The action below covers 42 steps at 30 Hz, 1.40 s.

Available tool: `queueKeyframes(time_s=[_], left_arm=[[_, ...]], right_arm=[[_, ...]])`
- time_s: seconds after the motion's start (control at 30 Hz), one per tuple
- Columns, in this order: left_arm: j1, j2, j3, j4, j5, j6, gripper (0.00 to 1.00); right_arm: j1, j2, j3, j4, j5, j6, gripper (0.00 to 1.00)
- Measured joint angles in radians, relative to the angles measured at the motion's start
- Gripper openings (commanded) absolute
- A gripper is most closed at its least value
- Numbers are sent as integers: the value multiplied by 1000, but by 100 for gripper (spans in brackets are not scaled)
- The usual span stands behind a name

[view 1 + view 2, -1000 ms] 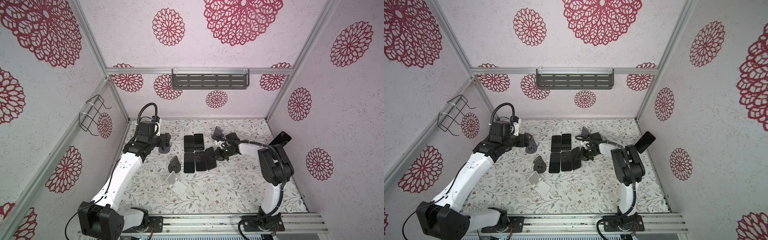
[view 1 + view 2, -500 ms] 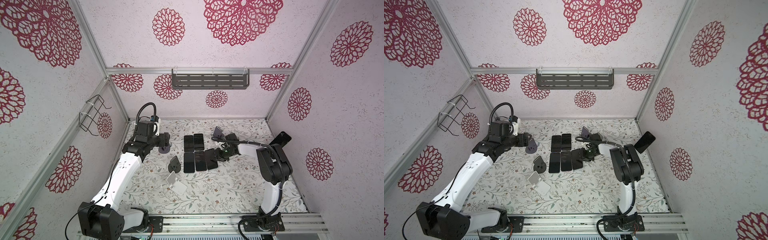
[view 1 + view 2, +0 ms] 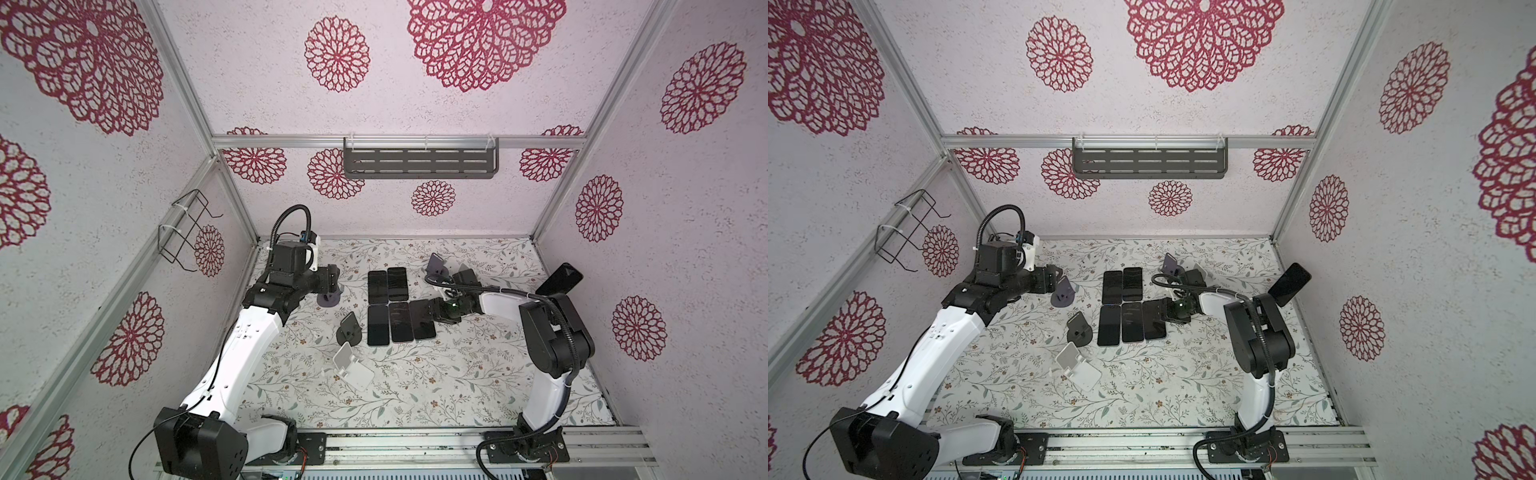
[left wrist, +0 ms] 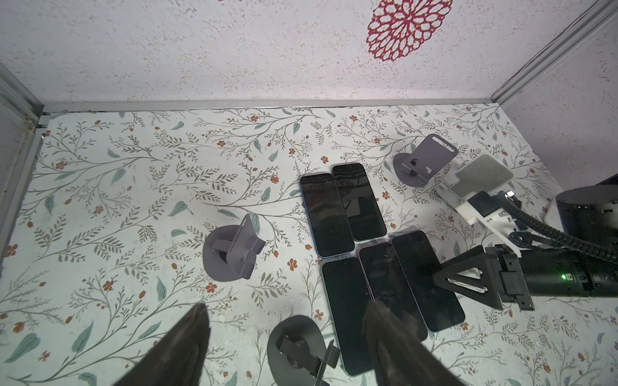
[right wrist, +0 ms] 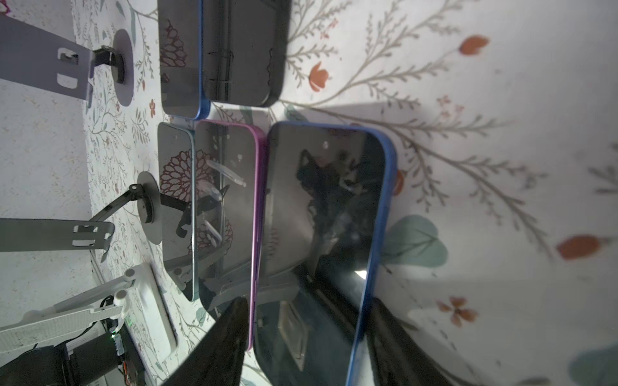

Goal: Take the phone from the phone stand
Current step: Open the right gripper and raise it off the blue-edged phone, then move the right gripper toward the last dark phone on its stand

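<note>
Right gripper (image 3: 435,311) is seen with its jaws apart, and nothing is held tight in them. One long edge of the blue phone (image 3: 422,320) is found between the jaws, near its far end. That phone seems to be laid flat on the table (image 3: 457,374), at the end of a row of phones, with its long side running from front to back. It is reached from the right, so a pull-away to the right is likely needed. Left gripper (image 4: 286,305) is held wide open and empty, farther off. One second phone (image 3: 561,277) is propped up by the right wall, behind the right arm. What holds it up is hidden. Whether a finger touches the blue phone cannot be told.
</note>
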Motion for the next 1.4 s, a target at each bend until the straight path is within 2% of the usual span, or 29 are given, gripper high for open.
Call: queueKeyframes(time_s=[0.3,0.6,0.73,0.87,0.97,1.13,1.23,1.4], left_arm=[[1,-2,0,5,0,6,78],[2,-18,-4,6,-13,17,78],[2,-26,-5,6,-18,21,78],[3,-38,-8,6,-31,25,79],[3,-46,-8,6,-31,26,79],[4,-62,-8,5,-23,26,79],[4,-79,-8,6,-17,26,79],[6,-94,-8,8,-7,31,79]], right_arm=[[0,-23,-24,5,19,1,62],[0,-113,-23,-77,140,-11,66],[0,-180,-5,-149,224,-23,73],[-16,-278,62,-273,357,-54,86],[-91,-362,151,-371,433,-83,98],[-251,-491,261,-486,623,-85,99],[-301,-548,278,-532,706,-88,99],[-412,-572,276,-579,716,-148,99]])
